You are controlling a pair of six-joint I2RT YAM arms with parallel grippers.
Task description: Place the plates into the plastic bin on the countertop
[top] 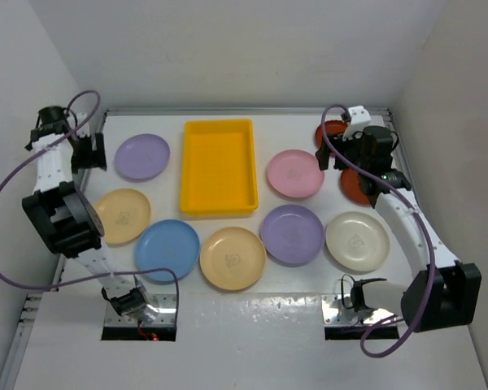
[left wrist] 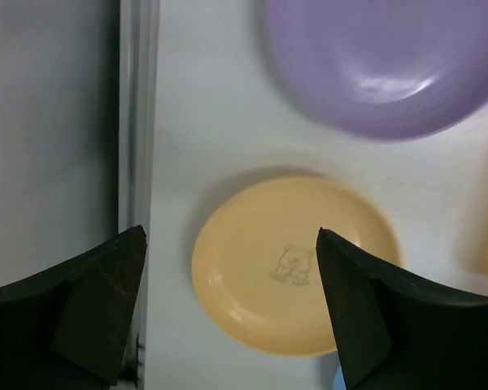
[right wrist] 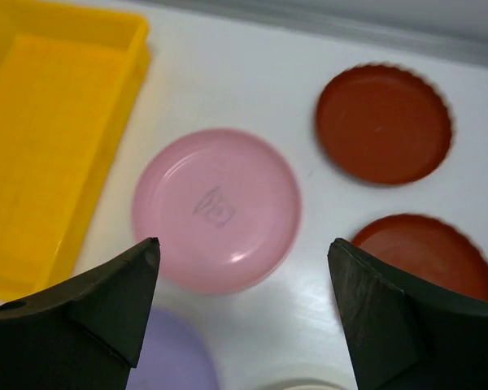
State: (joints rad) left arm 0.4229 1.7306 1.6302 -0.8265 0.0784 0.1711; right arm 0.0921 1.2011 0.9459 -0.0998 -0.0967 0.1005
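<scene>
- Left fingers (left wrist: 98, 309) spread wide, holding nothing; tan plate (left wrist: 293, 268) lies between them, lilac plate (left wrist: 382, 65) beyond.
- Right fingers (right wrist: 89, 317) likewise open; pink plate (right wrist: 217, 210) between them.
- Bin (right wrist: 41, 154) to their left, long axis running forward.

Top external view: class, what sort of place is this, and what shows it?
Likely a robot test cell: plain white walls enclose a flat white table, two robot arms bolted at its edge.

We see bare white worktop (top: 252, 325) along the near edge; round plastic plates (top: 291, 234) crowd the middle, and the bright yellow rectangular plastic bin (top: 218, 166) stands open-topped near the far edge.
</scene>
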